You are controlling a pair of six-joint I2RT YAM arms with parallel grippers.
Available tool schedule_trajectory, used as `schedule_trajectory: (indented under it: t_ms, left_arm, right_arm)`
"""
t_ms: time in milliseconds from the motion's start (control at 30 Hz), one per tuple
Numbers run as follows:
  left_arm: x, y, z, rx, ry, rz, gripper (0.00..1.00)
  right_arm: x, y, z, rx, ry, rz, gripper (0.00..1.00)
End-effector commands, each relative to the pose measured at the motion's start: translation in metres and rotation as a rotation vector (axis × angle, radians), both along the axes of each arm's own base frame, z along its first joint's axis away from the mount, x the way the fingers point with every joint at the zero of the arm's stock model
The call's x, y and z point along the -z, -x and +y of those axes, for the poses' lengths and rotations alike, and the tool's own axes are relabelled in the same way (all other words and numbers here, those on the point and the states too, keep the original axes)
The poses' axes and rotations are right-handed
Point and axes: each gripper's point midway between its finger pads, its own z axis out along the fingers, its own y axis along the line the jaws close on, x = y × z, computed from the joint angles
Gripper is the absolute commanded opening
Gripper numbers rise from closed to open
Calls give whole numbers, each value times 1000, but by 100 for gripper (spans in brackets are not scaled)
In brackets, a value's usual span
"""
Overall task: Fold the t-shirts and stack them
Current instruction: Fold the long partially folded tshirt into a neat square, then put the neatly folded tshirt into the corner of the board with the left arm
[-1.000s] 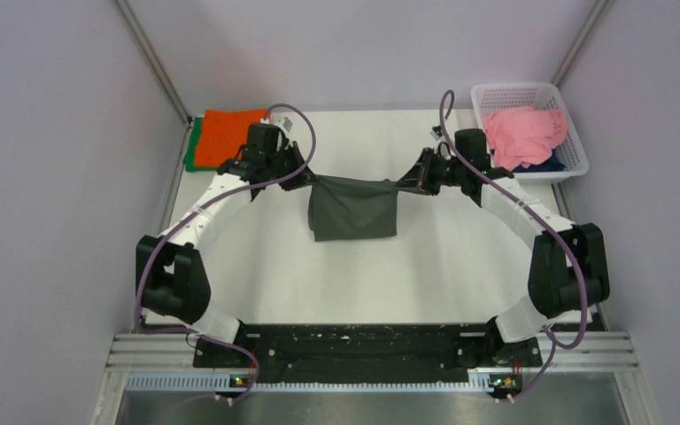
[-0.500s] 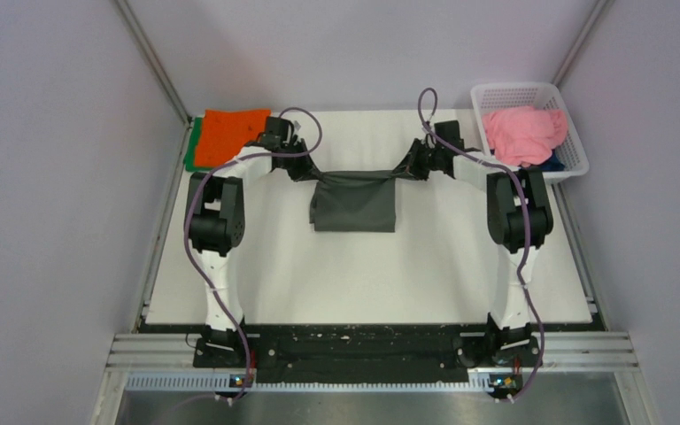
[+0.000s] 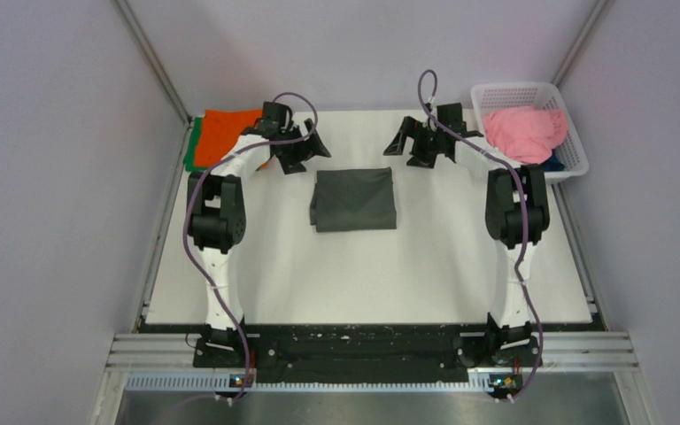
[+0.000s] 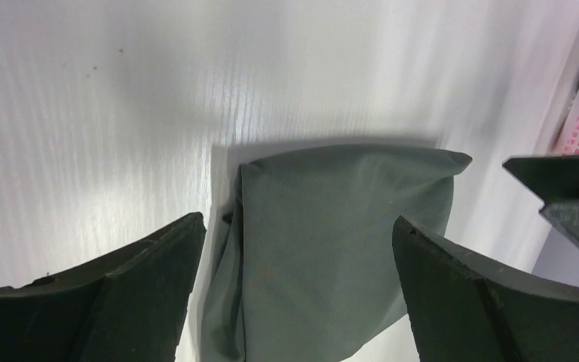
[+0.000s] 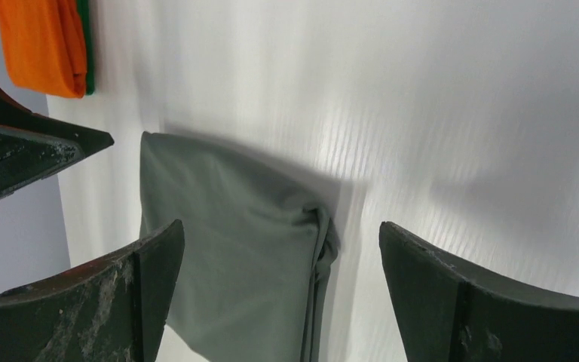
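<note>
The dark grey t-shirt (image 3: 354, 200) lies folded into a rectangle on the white table, also seen from the left wrist (image 4: 324, 249) and the right wrist (image 5: 234, 249). My left gripper (image 3: 305, 155) hovers open just beyond its far left corner, nothing between its fingers (image 4: 296, 226). My right gripper (image 3: 405, 150) hovers open beyond the far right corner, likewise empty (image 5: 280, 230). An orange t-shirt (image 3: 226, 133) lies folded on a green one (image 3: 193, 152) at the far left. A pink t-shirt (image 3: 524, 131) and a navy one (image 3: 553, 162) sit in the basket.
The white lattice basket (image 3: 513, 91) stands at the far right corner of the table (image 3: 363, 274). Grey walls close in the sides and back. Both arms reach far forward, their elbows over the table's left and right sides.
Both grippers opened and let go of the dark grey t-shirt's far edge, which dropped flat. They came down and pulled slightly apart, away from the shirt.
</note>
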Motion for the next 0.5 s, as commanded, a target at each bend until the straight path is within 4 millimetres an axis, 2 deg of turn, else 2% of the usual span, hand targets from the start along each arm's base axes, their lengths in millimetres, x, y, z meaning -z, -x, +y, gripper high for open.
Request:
schedule_trajectory:
  t_ms: [0, 100, 200, 300, 467]
  left_arm:
    - [-47, 29, 0, -37, -30, -72, 99]
    - [-21, 59, -3, -13, -54, -11, 99]
    - [12, 80, -4, 16, -99, 87, 99]
    - [37, 88, -11, 28, -160, 143, 99]
    - [68, 88, -22, 18, -252, 200, 95]
  right_arm:
    - [-57, 50, 6, -74, -19, -93, 99]
    - [-57, 91, 10, -109, -66, -83, 99]
    - [-52, 122, 2, -100, -56, -71, 99]
    - [-49, 138, -10, -75, -8, -84, 99]
    - [-48, 154, -24, -45, 48, -91, 99]
